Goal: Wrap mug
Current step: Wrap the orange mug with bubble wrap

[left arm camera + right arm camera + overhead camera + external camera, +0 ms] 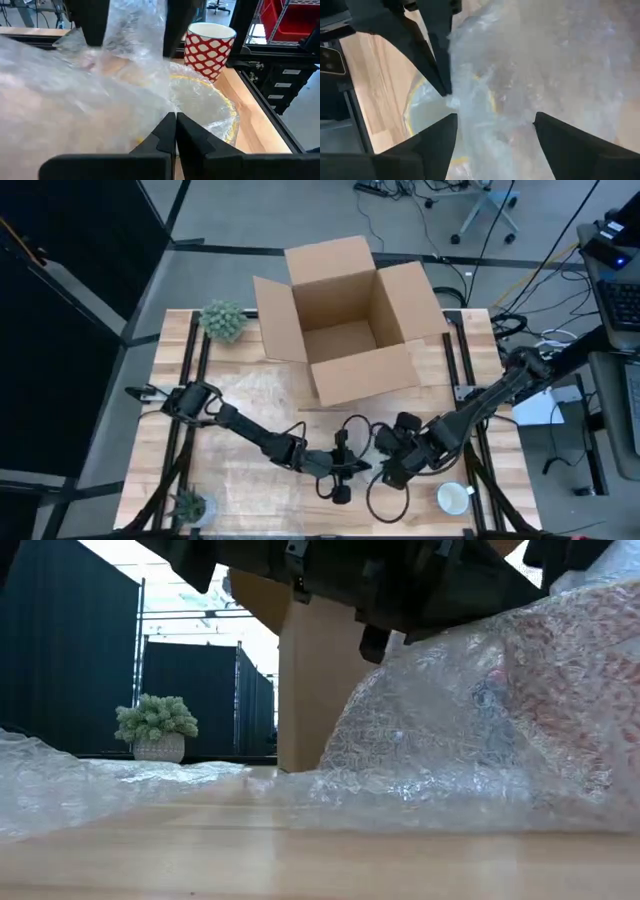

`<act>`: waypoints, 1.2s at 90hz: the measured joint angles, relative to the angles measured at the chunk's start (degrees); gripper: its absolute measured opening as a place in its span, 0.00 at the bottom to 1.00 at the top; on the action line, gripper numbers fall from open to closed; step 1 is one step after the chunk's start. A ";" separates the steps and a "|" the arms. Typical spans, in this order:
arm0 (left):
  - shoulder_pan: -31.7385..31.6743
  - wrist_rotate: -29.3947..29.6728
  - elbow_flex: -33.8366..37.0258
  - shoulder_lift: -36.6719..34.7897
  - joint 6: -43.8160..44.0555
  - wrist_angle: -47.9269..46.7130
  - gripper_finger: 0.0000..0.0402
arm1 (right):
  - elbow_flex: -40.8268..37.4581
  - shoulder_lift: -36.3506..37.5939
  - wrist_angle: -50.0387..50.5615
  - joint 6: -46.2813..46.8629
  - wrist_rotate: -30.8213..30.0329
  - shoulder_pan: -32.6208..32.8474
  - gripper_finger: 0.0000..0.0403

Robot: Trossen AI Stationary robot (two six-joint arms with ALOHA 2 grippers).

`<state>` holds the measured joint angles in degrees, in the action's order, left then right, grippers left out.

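A red-and-white patterned mug (207, 47) stands upright on the table near its right front corner (452, 498), with no gripper on it. A clear bubble wrap sheet (480, 710) covers the table's middle and is heaped at the near centre. Under the heap lies a round, yellow-rimmed thing (212, 100); I cannot tell what it is. My left gripper (345, 465) is shut at the wrap over it. My right gripper (495, 135) stands open just to its right, with bunched wrap rising between its fingers; I cannot tell whether they touch it. My left gripper has its two fingertips shut together at the bubble wrap (454, 102), slanting down from the table's left. The wrap there is gathered into several layers over the yellow-rimmed thing. The rest of the sheet lies slack on the table.
An open cardboard box (345, 320) stands at the far centre, flaps spread. One small potted plant (222, 320) is at the far left, another (190, 505) at the near left corner. Black rails run along both table sides.
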<state>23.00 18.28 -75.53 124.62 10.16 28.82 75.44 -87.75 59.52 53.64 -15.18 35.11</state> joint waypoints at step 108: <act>-0.01 -0.07 0.07 0.05 -0.05 1.30 0.00 | -14.40 -1.56 -13.71 1.15 -3.60 1.31 0.63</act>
<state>22.98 18.22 -75.46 124.67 10.11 30.12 61.04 -89.32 45.81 54.78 -18.78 36.43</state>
